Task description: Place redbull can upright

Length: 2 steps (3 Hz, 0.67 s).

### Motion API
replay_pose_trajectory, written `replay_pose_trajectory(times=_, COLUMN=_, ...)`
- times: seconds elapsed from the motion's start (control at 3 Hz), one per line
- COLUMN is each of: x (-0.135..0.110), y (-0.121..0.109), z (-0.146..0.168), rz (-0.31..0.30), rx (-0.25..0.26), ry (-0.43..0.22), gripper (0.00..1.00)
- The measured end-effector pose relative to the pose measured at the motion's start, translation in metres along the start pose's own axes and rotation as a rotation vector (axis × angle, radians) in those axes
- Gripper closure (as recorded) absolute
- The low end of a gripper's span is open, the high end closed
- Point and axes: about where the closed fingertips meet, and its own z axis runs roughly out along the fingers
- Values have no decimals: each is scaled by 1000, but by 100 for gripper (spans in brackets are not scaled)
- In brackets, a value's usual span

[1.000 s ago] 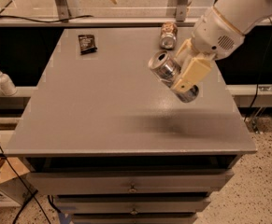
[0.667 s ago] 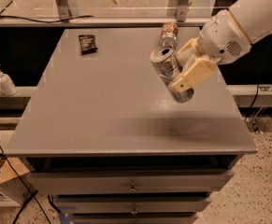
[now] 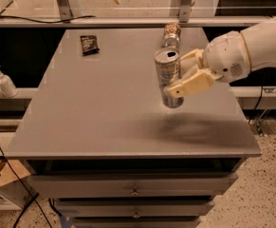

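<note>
Camera view: my tool [image 3: 181, 75] pinches the redbull can [image 3: 168, 80], which is slim and silver-and-blue, its shiny top end facing up. Its long axis is almost vertical. It is over the bench [image 3: 95, 108], right of centre.

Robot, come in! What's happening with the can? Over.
Gripper shut on redbull can, over right half of table. Can nearly upright, top end up, apparently not yet set down. Second can close behind; packet far off.
</note>
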Motion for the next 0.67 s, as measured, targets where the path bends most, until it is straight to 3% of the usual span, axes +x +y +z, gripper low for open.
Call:
replay_pose_trajectory(times=0.33, x=9, y=-4, z=12, rz=13, rx=4, ry=-62, gripper=100)
replay_pose_trajectory(times=0.67, x=17, y=-6, z=22, rz=7, rx=10, ry=-104, gripper=83)
